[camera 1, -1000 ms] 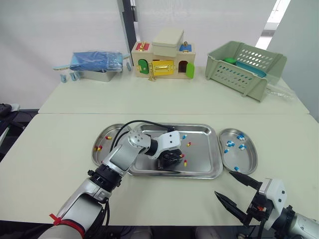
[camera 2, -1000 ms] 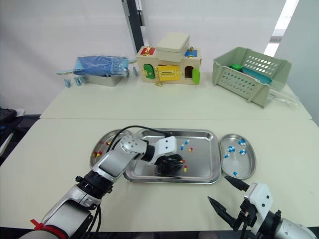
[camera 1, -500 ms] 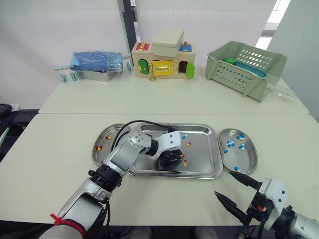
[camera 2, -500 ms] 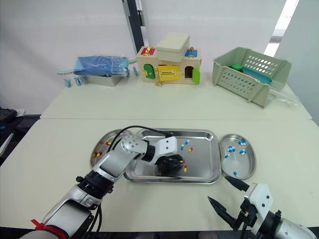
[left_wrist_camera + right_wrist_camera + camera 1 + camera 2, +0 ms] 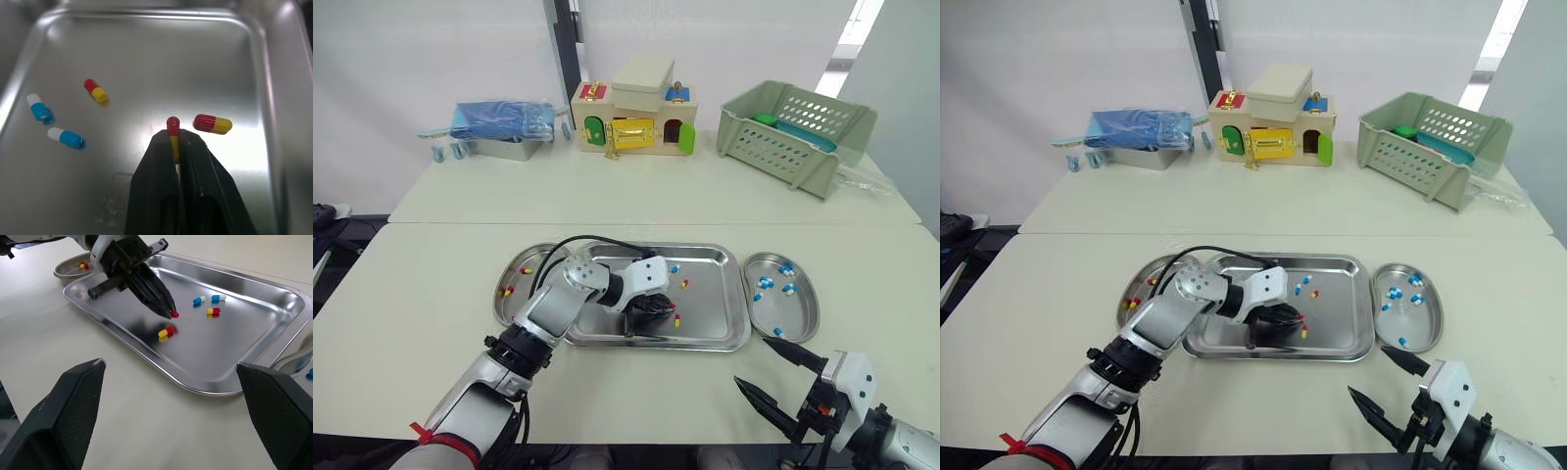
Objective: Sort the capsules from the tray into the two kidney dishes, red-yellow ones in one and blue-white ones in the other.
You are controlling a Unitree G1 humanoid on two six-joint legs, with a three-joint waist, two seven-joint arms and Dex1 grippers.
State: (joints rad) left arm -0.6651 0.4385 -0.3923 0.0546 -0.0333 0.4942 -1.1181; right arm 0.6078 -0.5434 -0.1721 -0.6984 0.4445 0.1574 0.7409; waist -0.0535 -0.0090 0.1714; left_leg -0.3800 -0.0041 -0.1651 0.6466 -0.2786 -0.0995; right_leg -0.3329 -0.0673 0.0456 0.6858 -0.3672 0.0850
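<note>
Left tool [image 5: 175, 142] pinching red-yellow capsule [image 5: 172, 126] by yellow end, low inside tray [image 5: 729, 338]. We judge pick step in hand. Next: lift clear, carry to left kidney dish [image 5: 512, 279] with red-yellow ones, release. Right tool [image 5: 754, 360] spread, hovers over worktop [image 5: 431, 294].

Left gripper [image 5: 175, 140] has gripped 1 red-yellow capsule [image 5: 172, 124].

The left arm [image 5: 553, 308] slants across the left half of the tray [image 5: 710, 294] and overlaps the left kidney dish [image 5: 530, 253]. The left gripper [image 5: 175, 139], closed on a red-yellow capsule [image 5: 172, 122], occupies the tray's middle. The tray's right side and the right kidney dish [image 5: 808, 313] lie open from above.
</note>
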